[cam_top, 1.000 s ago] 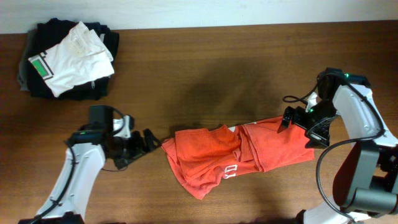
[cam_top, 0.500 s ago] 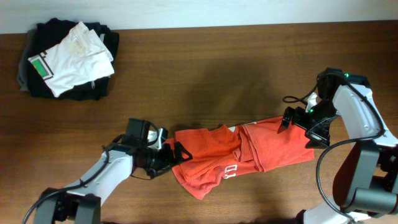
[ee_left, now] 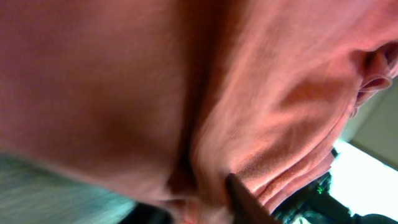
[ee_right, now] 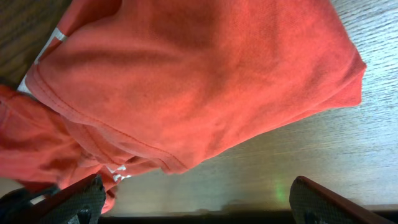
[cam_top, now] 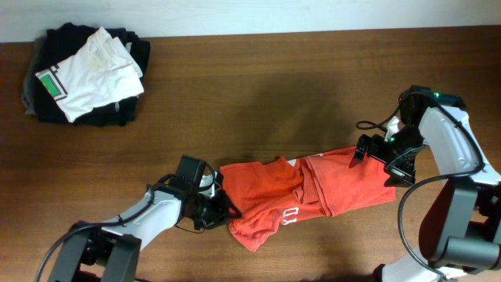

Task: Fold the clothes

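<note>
Left tool [cam_top: 218, 210] is at the left edge of the shirt [cam_top: 313, 192], with cloth filling its wrist view against one finger [ee_left: 245, 200]; cannot tell whether it has gripped the cloth. Right tool [cam_top: 374, 151] is at the shirt's upper right end, jaws wide apart, holding nothing. Shirt lies crumpled on the worktop [cam_top: 258, 102].

The left arm [cam_top: 149, 219] has swung in a lot: a second ago it sat well off to the shirt's [cam_top: 270, 192] left, now its gripper [cam_top: 221, 210] is right on that left edge. The jaws went from wide open to pinched down on the cloth. The shirt's left corner got nudged inward and looks a bit bunched up.
</note>
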You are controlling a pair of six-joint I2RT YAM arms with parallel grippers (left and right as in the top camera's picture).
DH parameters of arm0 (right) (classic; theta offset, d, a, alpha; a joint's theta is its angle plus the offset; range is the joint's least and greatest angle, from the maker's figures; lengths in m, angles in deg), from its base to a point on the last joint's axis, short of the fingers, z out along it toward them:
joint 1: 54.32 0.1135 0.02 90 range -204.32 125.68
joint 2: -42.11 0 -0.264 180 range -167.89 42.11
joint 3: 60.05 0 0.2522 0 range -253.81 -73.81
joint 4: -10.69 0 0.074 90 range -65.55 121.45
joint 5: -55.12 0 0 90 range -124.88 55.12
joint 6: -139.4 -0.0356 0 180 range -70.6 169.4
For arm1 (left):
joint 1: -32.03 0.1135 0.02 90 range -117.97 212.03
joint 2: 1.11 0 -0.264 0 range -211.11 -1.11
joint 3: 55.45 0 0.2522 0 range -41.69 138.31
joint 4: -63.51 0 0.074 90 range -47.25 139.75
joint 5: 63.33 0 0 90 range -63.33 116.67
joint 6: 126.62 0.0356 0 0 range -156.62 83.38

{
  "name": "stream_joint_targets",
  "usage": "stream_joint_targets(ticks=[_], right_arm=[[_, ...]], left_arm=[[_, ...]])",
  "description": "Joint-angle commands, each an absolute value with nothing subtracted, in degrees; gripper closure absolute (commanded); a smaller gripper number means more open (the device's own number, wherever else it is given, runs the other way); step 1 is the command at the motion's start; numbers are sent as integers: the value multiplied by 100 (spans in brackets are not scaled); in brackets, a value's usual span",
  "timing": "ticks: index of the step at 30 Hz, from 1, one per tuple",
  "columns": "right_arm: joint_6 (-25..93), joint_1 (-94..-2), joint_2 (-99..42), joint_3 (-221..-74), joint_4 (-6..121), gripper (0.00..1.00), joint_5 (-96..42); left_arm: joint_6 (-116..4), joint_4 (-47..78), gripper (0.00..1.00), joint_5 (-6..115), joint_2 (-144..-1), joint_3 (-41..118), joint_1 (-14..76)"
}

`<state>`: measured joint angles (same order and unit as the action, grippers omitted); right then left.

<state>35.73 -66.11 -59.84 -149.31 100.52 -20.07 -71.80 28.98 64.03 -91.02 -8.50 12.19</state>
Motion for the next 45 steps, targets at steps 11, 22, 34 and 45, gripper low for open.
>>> stream_joint_targets(ticks=[11,22,34,45], right_arm=[[3580,-6598,-5951,-14990,10052,2,-2057],[3580,-6598,-5951,-14990,10052,2,-2057],[3580,-6598,-5951,-14990,10052,2,-2057],[3580,-6598,-5951,-14990,10052,2,-2057]], left_arm=[[-6974,-914,99,2720,-9233,1399,2078],[-6754,-3506,99,1826,-9233,4878,1753],[-6760,-2962,93,1441,-9251,3272,2205],[-6804,-1640,5,1245,-9270,2903,4135]])
